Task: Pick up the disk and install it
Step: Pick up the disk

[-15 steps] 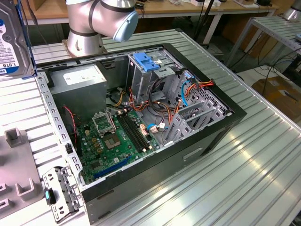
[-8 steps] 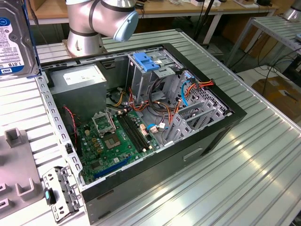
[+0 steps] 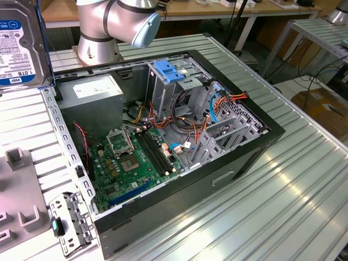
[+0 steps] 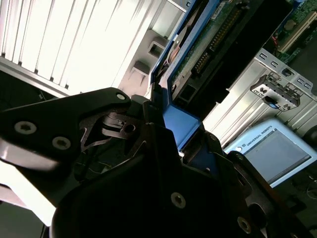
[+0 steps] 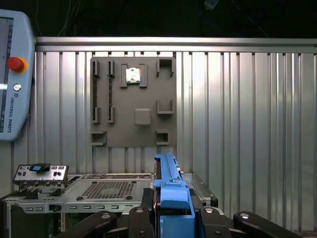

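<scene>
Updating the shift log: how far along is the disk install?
Pickup looks done: the gripper is shut on the disk by its blue rail, held up outside the open computer case. Installing remains: the disk is not yet in the drive cage.

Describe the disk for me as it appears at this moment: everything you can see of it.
The disk is a flat rectangular metal drive with a silver-and-black body. It has a white label with a blue band, and blue plastic rails along its sides. In the second wrist view its green circuit board is exposed. It is held on edge, clamped at a rail by the gripper, at the exterior view's upper left, apart from the open computer case.
</scene>
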Controlling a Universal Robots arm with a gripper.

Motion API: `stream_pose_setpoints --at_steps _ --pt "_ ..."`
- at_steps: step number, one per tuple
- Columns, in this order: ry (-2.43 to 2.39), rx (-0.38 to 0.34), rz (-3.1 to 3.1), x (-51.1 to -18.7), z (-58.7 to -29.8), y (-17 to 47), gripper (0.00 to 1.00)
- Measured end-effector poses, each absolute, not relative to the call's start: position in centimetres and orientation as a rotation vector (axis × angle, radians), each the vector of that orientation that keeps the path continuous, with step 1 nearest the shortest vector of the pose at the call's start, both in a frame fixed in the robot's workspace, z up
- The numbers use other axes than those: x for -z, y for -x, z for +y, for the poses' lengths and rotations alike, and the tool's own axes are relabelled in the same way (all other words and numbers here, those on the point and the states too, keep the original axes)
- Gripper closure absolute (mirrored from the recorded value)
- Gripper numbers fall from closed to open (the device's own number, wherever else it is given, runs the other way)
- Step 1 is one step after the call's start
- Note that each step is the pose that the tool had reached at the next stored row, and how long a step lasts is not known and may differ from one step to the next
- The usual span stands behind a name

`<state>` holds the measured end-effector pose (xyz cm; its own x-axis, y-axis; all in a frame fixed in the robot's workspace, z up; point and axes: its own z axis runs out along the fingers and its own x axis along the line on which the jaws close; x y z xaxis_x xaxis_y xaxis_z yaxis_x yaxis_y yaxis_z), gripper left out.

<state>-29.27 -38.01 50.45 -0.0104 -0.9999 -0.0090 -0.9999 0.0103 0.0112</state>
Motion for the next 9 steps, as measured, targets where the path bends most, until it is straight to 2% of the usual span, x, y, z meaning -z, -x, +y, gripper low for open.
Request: stream_pose_setpoints --at_steps 9 --pt "-2.202 0.027 -2.235 -50.4 -38.1 27.3 0.63"
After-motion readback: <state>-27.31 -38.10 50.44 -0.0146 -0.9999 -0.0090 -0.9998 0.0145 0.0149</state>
